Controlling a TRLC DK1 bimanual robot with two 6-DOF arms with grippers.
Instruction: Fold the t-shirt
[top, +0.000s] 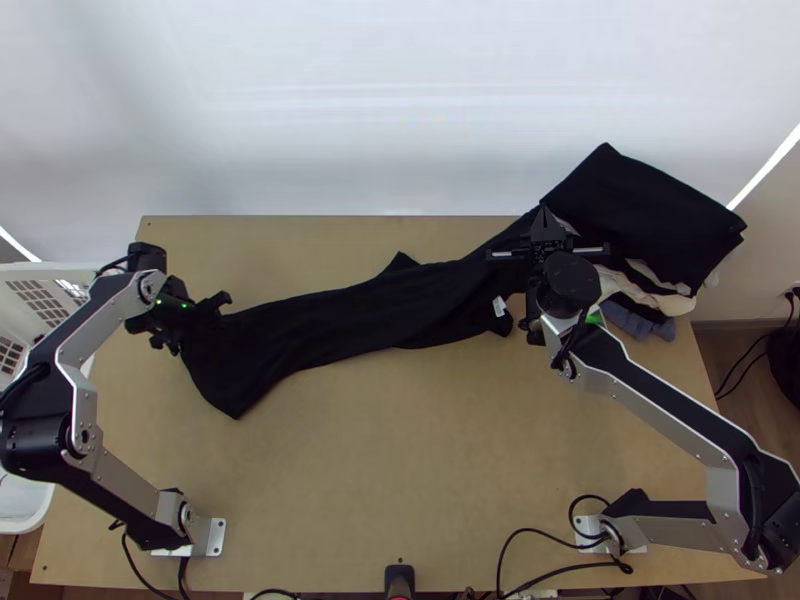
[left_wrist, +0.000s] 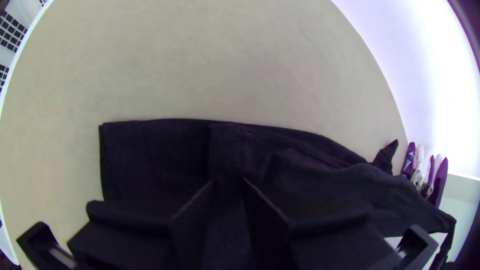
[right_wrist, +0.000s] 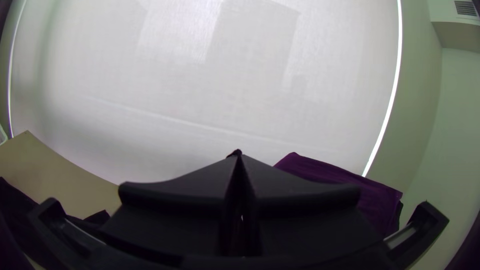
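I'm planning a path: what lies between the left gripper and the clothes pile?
In the top view, the black t-shirt stretches, bunched lengthwise, from the left gripper towards the clothes pile, with the right gripper nearby.

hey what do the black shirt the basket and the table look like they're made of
The shirt: matte cloth, perhaps cotton knit, creasing softly. The basket: likely plastic, smooth white, its wall a regular grid of openings. The table: probably wood-based board, dull, evenly tan.

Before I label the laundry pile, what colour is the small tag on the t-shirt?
White, showing best on the t-shirt in the top view.
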